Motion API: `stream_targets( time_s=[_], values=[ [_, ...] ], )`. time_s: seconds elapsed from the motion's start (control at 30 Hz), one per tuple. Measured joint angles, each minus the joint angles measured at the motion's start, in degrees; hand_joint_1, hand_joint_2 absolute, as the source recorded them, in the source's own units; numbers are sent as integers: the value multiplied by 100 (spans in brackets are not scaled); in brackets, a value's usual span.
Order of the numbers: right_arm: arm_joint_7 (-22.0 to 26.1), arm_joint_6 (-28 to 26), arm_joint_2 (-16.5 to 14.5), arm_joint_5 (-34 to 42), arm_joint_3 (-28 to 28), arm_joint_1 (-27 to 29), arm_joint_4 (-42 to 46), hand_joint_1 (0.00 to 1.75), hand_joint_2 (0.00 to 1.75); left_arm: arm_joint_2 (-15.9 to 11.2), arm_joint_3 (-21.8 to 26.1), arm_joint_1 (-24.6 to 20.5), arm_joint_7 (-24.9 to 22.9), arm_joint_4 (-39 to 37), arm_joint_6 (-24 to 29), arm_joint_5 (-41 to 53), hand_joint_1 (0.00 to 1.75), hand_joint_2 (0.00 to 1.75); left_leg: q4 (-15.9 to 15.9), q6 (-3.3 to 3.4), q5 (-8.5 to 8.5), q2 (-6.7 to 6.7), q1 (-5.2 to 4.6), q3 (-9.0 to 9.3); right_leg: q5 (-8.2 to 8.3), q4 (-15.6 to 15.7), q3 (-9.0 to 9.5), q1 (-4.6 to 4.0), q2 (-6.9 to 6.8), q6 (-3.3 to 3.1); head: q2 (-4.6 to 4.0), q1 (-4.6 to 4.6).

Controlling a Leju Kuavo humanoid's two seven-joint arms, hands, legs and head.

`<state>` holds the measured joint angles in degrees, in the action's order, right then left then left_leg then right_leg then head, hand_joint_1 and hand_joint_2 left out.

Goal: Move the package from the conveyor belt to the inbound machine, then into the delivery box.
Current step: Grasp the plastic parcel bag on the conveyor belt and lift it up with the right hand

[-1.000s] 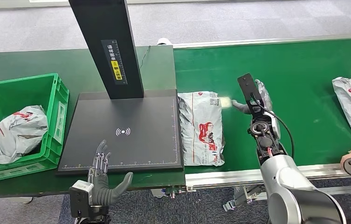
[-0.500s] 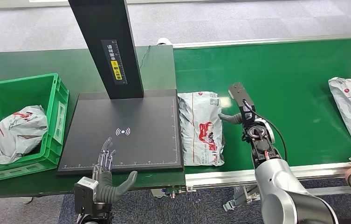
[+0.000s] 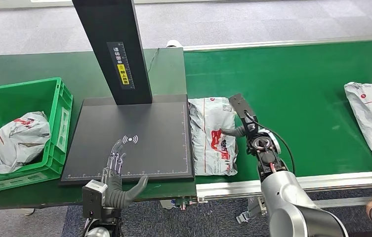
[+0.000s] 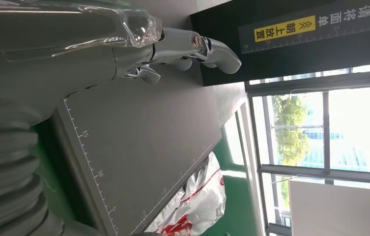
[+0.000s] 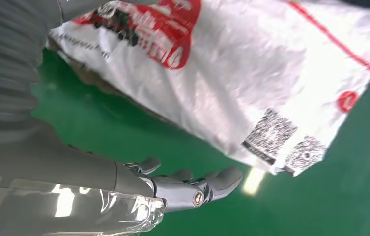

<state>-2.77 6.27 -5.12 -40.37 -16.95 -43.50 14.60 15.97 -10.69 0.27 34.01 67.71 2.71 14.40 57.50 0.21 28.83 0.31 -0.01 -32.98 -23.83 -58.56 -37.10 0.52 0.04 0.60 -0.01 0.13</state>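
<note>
My left hand (image 4: 74, 54) hovers over the black scanner plate (image 4: 138, 147), fingers (image 4: 212, 49) spread (empty); I see a white package (image 4: 192, 206) beside the plate

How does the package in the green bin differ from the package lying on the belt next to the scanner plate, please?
The package in the green bin is crumpled into a lump; the package on the belt lies flat and stretched out. The first sits inside the bin with no hand near, while the right hand reaches the second's edge. Both are grey-white mailers with red print.
</note>
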Motion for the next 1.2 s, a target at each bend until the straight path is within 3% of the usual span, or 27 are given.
stream_targets(
  time_s=[0.23, 0.53, 0.8, 0.93, 1.2],
  values=[
    [125, -404, -295, 33, -142, 184, -2, 0, 175, 3, -1, 3, -21, 0, 5, 0, 0, 175, 0, 0, 0, -1, 0, 0, -1, 0, 0, 0, 0, -1, -1, 0],
    [-546, -491, -434, -19, -346, 556, -68, 0, 175, 3, -21, 2, -96, 0, 26, 2, 0, 175, 0, 0, 1, -1, 0, -1, -2, 1, -1, 0, -1, 0, -1, 0],
    [-683, -505, -485, -42, -417, 668, -79, 0, 175, 1, -132, -29, -139, -25, 28, -1, 0, 175, 0, -3, 2, 0, 0, 15, -8, 2, 14, -1, -3, -2, 0, 0],
    [-759, -486, -519, -118, -425, 698, -79, 170, 175, 1, -168, -43, -173, -28, 29, -2, 0, 175, 0, -4, 4, 0, 0, 31, -11, 3, 29, -1, -3, 0, -1, 0],
    [-961, -350, -538, -410, -422, 767, -78, 175, 175, 1, -220, -58, -270, -26, 28, 14, 0, 175, -1, -12, 20, 6, 0, 70, -22, 4, 64, -2, 4, 1, -1, 1]
  ],
)
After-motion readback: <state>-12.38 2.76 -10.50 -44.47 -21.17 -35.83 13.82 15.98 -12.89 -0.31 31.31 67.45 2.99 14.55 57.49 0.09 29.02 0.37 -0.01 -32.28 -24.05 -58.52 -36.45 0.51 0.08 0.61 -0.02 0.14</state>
